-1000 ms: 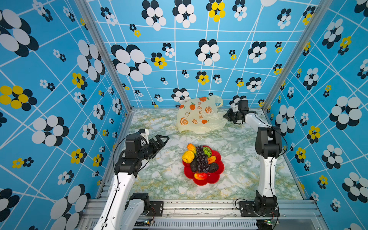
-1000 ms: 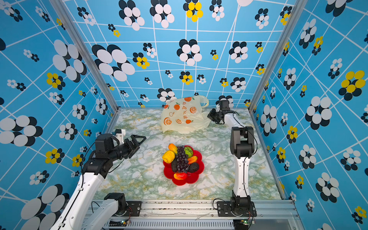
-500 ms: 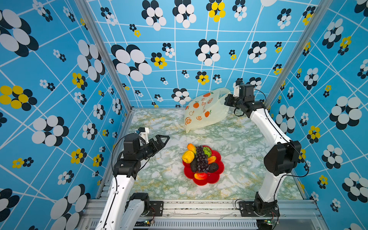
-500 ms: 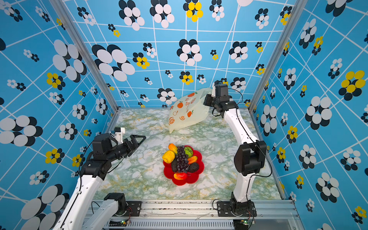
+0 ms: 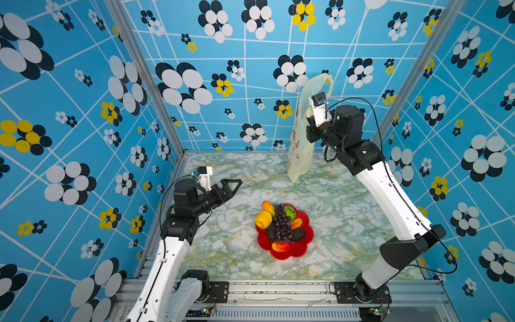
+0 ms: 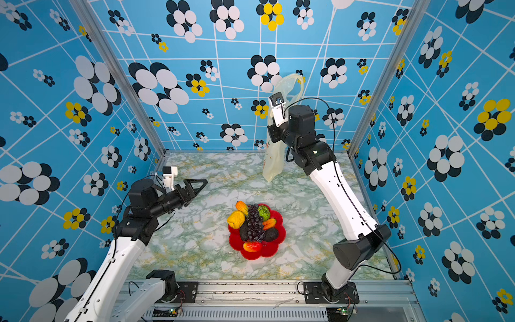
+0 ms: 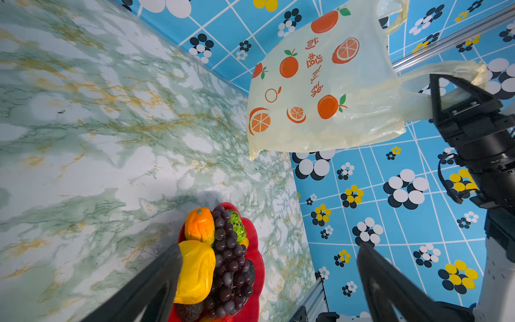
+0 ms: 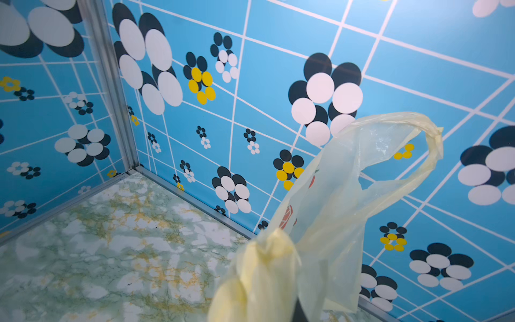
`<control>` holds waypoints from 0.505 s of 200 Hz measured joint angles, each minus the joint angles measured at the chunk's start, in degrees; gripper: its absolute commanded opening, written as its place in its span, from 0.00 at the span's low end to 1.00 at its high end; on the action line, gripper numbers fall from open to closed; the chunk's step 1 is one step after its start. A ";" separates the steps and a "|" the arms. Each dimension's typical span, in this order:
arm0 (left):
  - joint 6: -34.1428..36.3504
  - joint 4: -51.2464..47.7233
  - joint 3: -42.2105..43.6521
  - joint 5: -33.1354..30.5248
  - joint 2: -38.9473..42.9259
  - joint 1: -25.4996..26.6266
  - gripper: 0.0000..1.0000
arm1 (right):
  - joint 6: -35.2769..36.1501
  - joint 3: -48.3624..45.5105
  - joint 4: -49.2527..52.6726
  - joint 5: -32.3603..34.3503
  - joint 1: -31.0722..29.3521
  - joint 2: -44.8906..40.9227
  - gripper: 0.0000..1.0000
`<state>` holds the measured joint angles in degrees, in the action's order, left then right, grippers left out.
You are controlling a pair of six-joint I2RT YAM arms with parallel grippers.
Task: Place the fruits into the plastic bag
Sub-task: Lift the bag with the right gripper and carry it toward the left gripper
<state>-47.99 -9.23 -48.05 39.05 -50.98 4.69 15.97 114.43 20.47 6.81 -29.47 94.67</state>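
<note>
Right hand (image 7: 441, 92) raised high, upper right of centre in both top views. Jaws pressed together, pinching one handle of the plastic bag (image 5: 299, 156). The bag hangs down from the grip, and its second handle loops free above. Whether its lower corner touches the counter (image 5: 223, 251) cannot be told.

Left hand (image 5: 235, 184) at left of centre, above the counter, fingers spread wide and holding nothing.

All the fruits lie heaped on a red flower-shaped plate (image 5: 292, 252), lower centre, well apart from the bag. The grape bunch (image 5: 282, 225) runs down the middle, with a lobed yellow fruit (image 5: 263, 219) to its left. Two avocados (image 5: 298, 234) flank the grapes, a green round fruit (image 5: 289, 212) sits at the top, and a red-orange mango (image 5: 281, 246) lies at the bottom.
</note>
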 measured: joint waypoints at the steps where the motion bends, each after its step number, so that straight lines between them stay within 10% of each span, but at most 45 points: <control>1: 0.00 0.02 -0.09 -0.02 -0.07 0.11 0.99 | 0.28 -0.15 -0.11 -0.04 -0.13 -0.09 0.00; 101: 2.86 -1.97 -5.51 -1.84 -0.92 -0.61 0.99 | 23.71 -20.50 -1.38 -2.62 -19.26 0.15 0.00</control>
<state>-45.12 -11.20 -53.56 37.21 -51.90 4.08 39.68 93.93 19.09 4.19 -48.73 94.83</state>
